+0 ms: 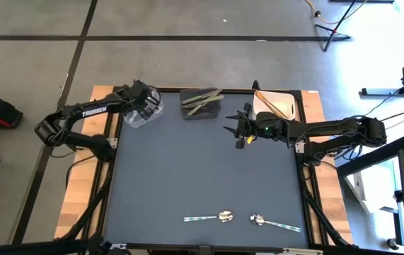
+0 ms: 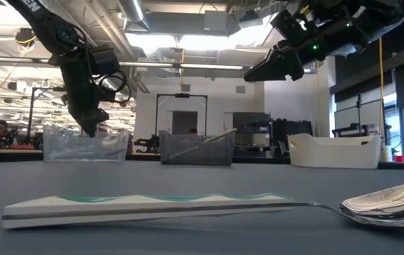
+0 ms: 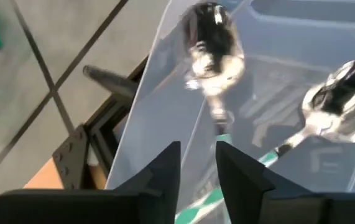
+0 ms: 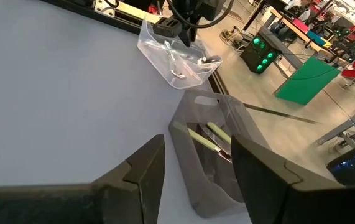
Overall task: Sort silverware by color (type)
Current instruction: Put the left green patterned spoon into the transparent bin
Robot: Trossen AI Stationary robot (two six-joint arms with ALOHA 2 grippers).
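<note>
Silverware still to sort: two silver spoons [image 1: 219, 217] [image 1: 272, 223] lie near the tabletop's [image 1: 187, 170] front edge, apart from each other. Others already sit in the clear bin [image 1: 143, 113], green pieces in the dark bin [image 1: 202, 104], copper sticks in the white bin [image 1: 276, 105]. The left gripper [image 3: 197, 163] hangs in the clear bin, jaws narrowly parted, gripping nothing; lifting carelessly could tip that light bin. The right gripper [image 4: 193, 165] hovers wide and empty beside the dark bin. Only the left wrist view shows the binned spoons [image 3: 211, 43] closely
</note>
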